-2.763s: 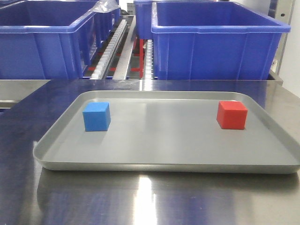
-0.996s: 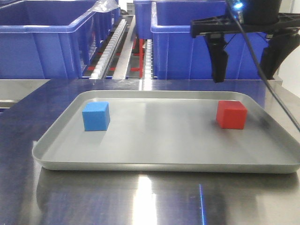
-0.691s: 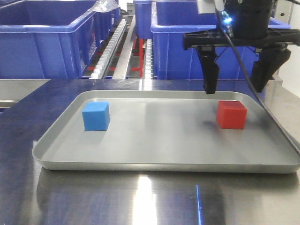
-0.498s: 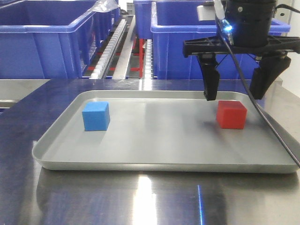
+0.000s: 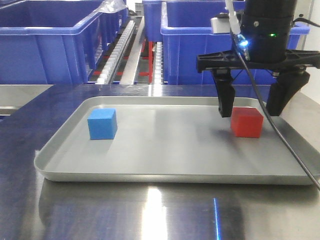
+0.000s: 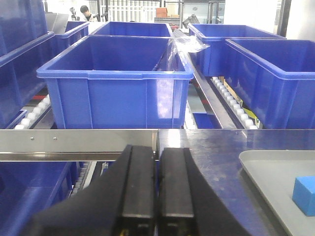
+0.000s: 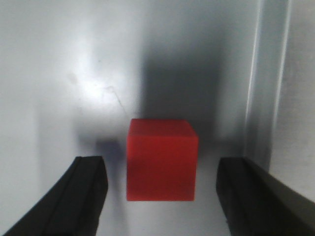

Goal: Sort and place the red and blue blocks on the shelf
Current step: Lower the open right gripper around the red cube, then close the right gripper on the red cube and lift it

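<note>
1. Exterior front-facing view: a shallow grey tray (image 5: 165,177) lies flat on the steel table (image 5: 100,215), its far rim near the table's far edge.
2. The red block (image 5: 247,123) sits inside the tray near its far right corner, apart from both rims.
3. The blue block (image 5: 102,124) sits near the tray's left edge, toward the far side and well apart from the red one. Both cubes rest flat on the tray floor.
4. The right gripper (image 5: 250,111) hangs over the red block with its fingers spread wide, one on each side of the cube. The tips are at about the level of the cube's top face.
5. Right wrist view: a clear gap shows between each finger and the red block, so neither touches it. The tray's right rim runs just beyond the cube.
6. Left wrist view: the left gripper (image 6: 157,157) has its two fingers pressed together. It is over the table's left part, with the tray's corner and the blue block at the right of the picture.
7. Beyond the table's far edge stands the shelf (image 5: 120,50) with white roller tracks, carrying large blue bins (image 5: 230,50).
</note>
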Controlling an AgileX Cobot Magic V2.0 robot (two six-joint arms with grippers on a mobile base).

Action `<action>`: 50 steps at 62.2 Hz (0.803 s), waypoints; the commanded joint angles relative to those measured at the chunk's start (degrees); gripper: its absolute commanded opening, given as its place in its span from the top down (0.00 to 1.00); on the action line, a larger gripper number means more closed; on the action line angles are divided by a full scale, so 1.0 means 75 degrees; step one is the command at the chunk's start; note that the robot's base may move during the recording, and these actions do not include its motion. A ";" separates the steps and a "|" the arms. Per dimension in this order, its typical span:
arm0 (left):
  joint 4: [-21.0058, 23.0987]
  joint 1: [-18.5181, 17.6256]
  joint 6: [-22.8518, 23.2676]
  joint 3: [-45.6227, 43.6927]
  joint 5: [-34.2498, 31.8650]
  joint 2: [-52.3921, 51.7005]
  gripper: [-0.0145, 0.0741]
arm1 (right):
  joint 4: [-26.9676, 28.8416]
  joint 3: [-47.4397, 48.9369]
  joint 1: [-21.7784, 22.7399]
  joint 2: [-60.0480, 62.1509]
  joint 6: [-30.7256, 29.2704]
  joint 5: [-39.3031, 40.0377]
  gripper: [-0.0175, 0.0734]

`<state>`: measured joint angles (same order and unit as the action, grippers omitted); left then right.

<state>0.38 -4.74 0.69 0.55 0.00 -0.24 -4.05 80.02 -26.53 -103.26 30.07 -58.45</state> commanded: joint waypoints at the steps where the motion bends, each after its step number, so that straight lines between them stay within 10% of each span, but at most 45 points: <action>1: 0.0018 0.0023 0.0017 0.0189 -0.0690 -0.0149 0.70 | -0.0111 0.0151 0.0096 0.0324 0.0004 0.0152 0.18; 24: 0.0018 0.0023 0.0017 0.0189 -0.0690 -0.0149 0.70 | -0.0097 0.0151 0.0140 0.0154 0.0004 0.0213 0.19; 37: 0.0018 0.0023 0.0017 0.0189 -0.0690 -0.0149 0.70 | -0.0097 0.0151 0.0128 0.0130 0.0004 0.0205 0.41; 50: 0.0018 0.0023 0.0017 0.0189 -0.0690 -0.0149 0.70 | -0.0097 0.0151 0.0128 0.0130 0.0004 0.0205 0.42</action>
<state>0.38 -4.74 0.69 0.55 0.00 -0.24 -4.05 79.90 -25.92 -104.91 30.07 -57.67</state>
